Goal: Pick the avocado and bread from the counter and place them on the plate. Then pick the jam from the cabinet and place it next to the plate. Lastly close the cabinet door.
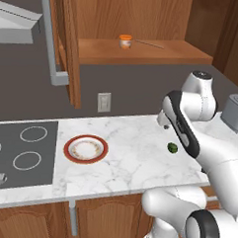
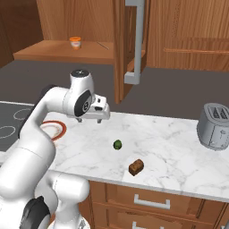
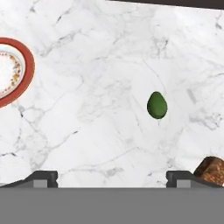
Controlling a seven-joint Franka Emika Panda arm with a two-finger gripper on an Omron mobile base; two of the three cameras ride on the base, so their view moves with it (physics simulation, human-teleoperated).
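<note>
A white marble tabletop (image 2: 170, 147) beneath wooden cabinets carries one avocado (image 2: 117, 144), one bread (image 2: 136, 167), one plate (image 1: 86, 149), below the spread gripper (image 2: 94, 118).

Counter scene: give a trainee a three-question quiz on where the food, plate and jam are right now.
1. True or false: the avocado already lies on the plate.
2. Which item lies nearer the counter's front edge in the right base view: A) avocado, B) bread, C) plate?
3. Fill in: the jam stands on the ____ inside the cabinet, whose cabinet door is open.

Key:
1. False; it lies on bare marble, apart from the plate.
2. B.
3. Shelf.

The fingers are spread wide above the counter, holding nothing.
</note>
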